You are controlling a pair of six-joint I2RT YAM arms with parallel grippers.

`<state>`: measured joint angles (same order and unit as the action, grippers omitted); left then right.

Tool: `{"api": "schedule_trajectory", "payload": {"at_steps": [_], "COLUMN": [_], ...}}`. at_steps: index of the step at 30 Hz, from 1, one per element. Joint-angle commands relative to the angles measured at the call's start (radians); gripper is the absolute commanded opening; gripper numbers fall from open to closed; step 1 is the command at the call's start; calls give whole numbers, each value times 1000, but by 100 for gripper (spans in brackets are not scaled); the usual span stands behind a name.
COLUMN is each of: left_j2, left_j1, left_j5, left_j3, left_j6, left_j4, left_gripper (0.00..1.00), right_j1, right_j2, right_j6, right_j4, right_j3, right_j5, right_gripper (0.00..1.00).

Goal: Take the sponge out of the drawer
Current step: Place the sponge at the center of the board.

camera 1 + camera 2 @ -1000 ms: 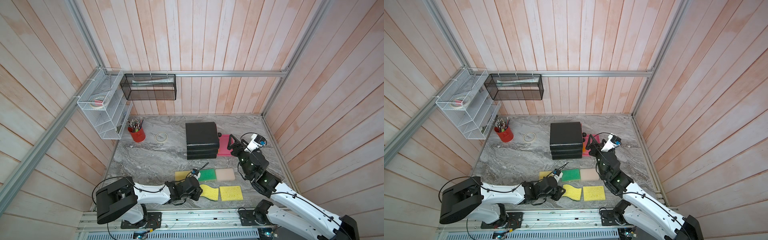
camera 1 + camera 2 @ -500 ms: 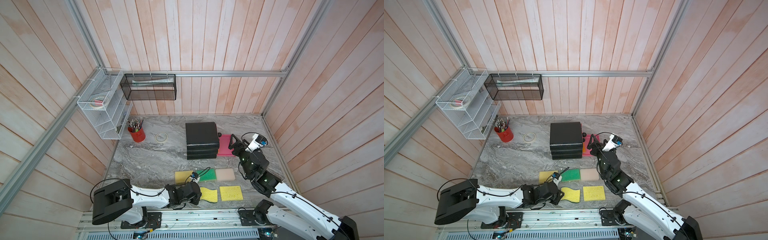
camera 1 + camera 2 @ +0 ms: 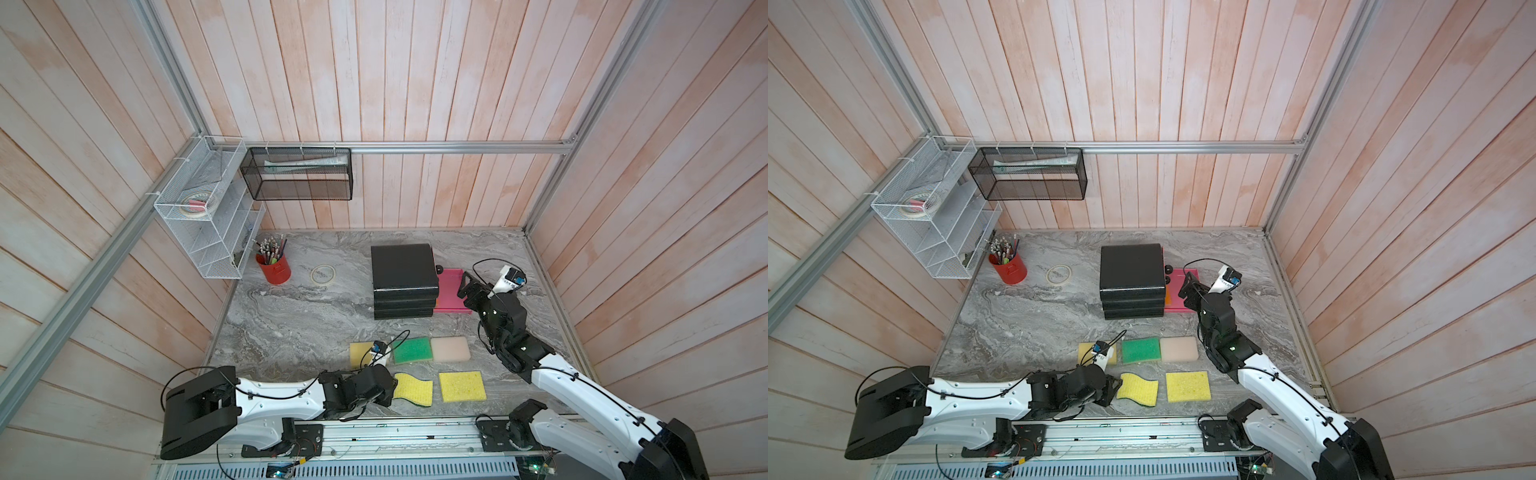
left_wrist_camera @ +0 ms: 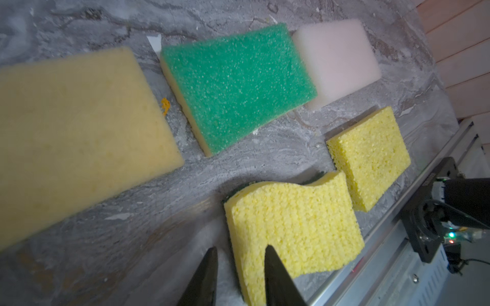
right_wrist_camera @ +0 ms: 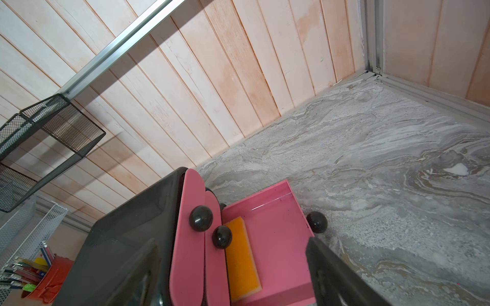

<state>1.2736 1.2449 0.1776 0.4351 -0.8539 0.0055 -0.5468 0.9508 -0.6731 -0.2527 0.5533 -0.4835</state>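
Observation:
An orange sponge lies in the pulled-out pink drawer of the black cabinet, partly under the drawer fronts above. A sliver of the sponge shows in a top view. My right gripper hangs open well above the drawer, one finger over the cabinet, the other near the drawer's knob. My left gripper is low near the front edge, narrowly open. Its fingers grip the end of a wavy yellow sponge.
Several other sponges lie in front of the cabinet: pale yellow, green, pinkish white, square yellow. A red pencil cup and tape ring stand at the back left. Wire racks hang on the walls.
My left arm has stayed low near the front edge, with the wavy yellow sponge in its grip. The right gripper has stayed over the drawer.

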Motion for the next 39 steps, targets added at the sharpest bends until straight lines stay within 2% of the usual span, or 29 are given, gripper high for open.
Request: {"api": "schedule_trajectory", "payload": {"at_steps": [1, 5, 8, 12, 17, 25, 31, 33, 36, 39], "left_j2": [49, 98, 124, 138, 140, 124, 108, 112, 107, 96], "left_j1": [2, 2, 1, 4, 23, 43, 75, 82, 96, 111], "left_j5": [-51, -85, -84, -72, -6, 96, 151, 157, 171, 201], "left_j3": [-7, -4, 0, -18, -27, -7, 23, 33, 49, 61], "left_j6": [37, 34, -8, -85, -182, -273, -288, -283, -269, -272], "left_j4": [24, 85, 113, 179, 169, 98, 42, 33, 17, -14], "left_gripper": [35, 35, 22, 12, 0, 0, 0, 7, 29, 41], "right_j1": [7, 13, 16, 19, 28, 46, 55, 58, 62, 65], "right_j2": [-20, -30, -35, -46, -66, -98, -115, -114, -108, -92], "right_j6": [9, 4, 4, 7, 18, 23, 27, 27, 28, 29], "right_j4": [26, 30, 32, 34, 36, 24, 18, 16, 11, 2], "right_j3": [-3, -13, -18, -23, -40, -72, -85, -85, -87, -87], "right_j5": [14, 18, 19, 25, 34, 63, 72, 79, 89, 92], "right_gripper": [88, 88, 88, 88, 88, 88, 88, 88, 88, 88]}}
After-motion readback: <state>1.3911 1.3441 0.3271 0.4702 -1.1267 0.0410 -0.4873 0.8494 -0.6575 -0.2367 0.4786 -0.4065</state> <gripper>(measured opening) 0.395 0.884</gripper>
